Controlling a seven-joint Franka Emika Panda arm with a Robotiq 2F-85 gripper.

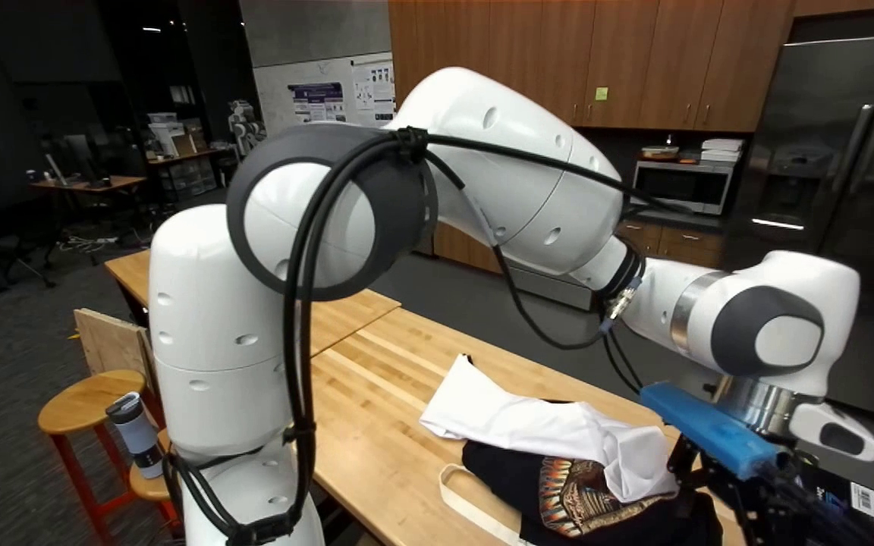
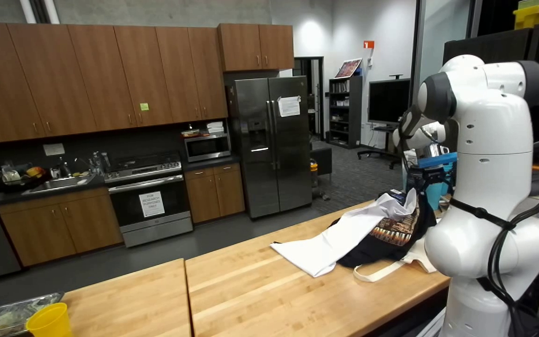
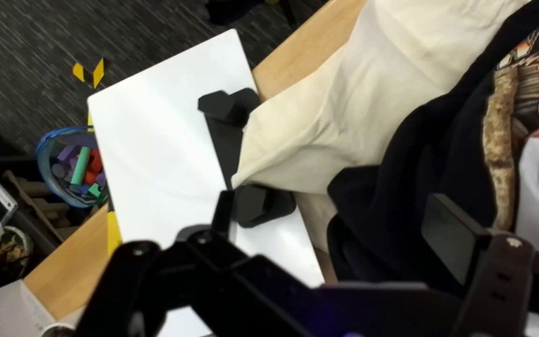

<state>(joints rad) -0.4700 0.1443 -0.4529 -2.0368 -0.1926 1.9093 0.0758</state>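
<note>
My gripper (image 3: 337,224) stands open, its fingers wide apart, with no thing gripped between them. Black cloth (image 3: 419,164) and the edge of a cream cloth (image 3: 335,117) lie beneath and ahead of it. In both exterior views the gripper (image 1: 740,485) is at the end of a crumpled white cloth (image 1: 528,421), which lies across a black garment (image 1: 501,470) with a colourful print (image 1: 577,497). Whether a finger touches the cloth I cannot tell. A cream strap (image 2: 377,272) comes out from under the pile. Its fingertips are hidden in the exterior views.
A white board (image 3: 157,140) with black fittings lies beside the cloths, partly under the cream one. Past it sits a tub of coloured blocks (image 3: 80,166). A black box (image 1: 843,497) stands behind the gripper. A yellow cup (image 2: 50,320) is at the wooden table's (image 2: 251,299) far end.
</note>
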